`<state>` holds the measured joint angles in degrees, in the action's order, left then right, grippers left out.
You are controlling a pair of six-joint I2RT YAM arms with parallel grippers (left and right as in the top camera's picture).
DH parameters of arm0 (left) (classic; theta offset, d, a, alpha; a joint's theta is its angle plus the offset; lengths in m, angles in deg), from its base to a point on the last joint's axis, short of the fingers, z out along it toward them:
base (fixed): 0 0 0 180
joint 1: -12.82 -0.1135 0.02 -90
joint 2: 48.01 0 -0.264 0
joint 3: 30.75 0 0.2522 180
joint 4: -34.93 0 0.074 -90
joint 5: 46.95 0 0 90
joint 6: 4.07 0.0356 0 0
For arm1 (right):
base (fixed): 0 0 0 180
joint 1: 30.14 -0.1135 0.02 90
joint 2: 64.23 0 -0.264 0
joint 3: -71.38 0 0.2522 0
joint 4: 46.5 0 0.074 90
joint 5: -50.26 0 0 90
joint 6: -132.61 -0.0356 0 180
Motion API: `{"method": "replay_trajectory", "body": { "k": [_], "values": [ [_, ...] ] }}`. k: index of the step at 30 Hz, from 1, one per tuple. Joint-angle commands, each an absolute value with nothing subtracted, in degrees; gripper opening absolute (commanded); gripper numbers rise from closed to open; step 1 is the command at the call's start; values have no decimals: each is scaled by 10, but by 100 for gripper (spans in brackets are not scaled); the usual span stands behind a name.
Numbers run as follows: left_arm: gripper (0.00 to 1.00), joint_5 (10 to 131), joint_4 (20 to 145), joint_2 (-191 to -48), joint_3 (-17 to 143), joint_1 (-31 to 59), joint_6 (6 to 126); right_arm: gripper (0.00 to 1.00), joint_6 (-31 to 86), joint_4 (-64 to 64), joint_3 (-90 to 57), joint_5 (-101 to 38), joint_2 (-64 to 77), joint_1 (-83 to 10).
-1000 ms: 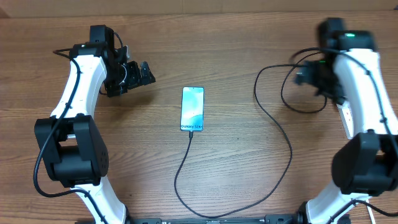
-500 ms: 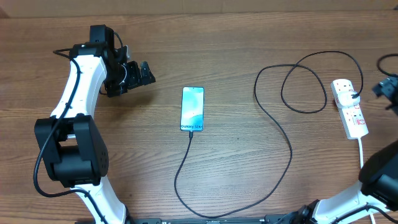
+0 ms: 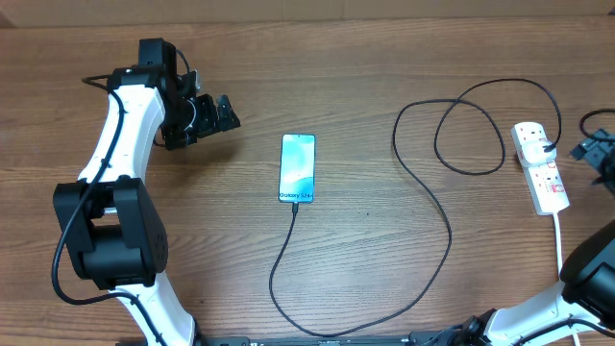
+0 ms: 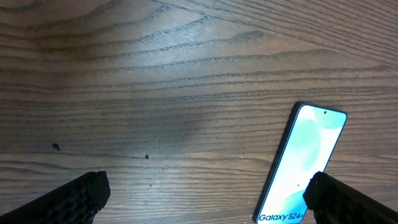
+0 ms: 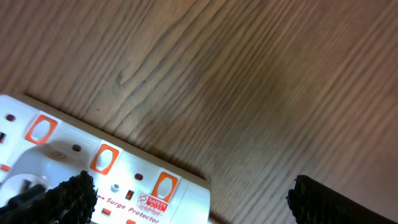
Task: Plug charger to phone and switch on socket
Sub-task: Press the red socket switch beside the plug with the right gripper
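Wood-grain table (image 3: 365, 58), seen from above. Phone (image 3: 297, 168) lies flat mid-table, screen up and lit, with the "Galaxy S24" end toward the robot. Charger (image 3: 450, 234) meets that end. Its tip looks seated in the port, so plugging reads as done, though the joint is too small to confirm. The cable loops out right to a white plug (image 3: 549, 147) in the socket (image 3: 540, 168), which lies near the table's right edge. Red switches (image 5: 103, 158) show in the right wrist view; whether they are on or off cannot be told. Judged remaining: the switch, if not pressed. Right gripper (image 3: 596, 154) hangs just beside the socket, jaws wide, holding nothing. Left gripper (image 3: 219, 115) sits well left of the phone, jaws spread, empty.
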<state>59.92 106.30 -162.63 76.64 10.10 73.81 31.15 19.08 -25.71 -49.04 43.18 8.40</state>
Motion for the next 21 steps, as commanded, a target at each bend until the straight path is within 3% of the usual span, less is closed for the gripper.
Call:
{"method": "replay_trajectory", "body": {
  "k": [1, 21],
  "values": [
    [100, 593, 1063, -1610, 769, 102, 730, 100, 327, 151, -218, -473, 432, 86],
    [100, 594, 1063, -1610, 769, 102, 730, 100, 326, -28, -107, -419, 434, 86]
  ]
}}
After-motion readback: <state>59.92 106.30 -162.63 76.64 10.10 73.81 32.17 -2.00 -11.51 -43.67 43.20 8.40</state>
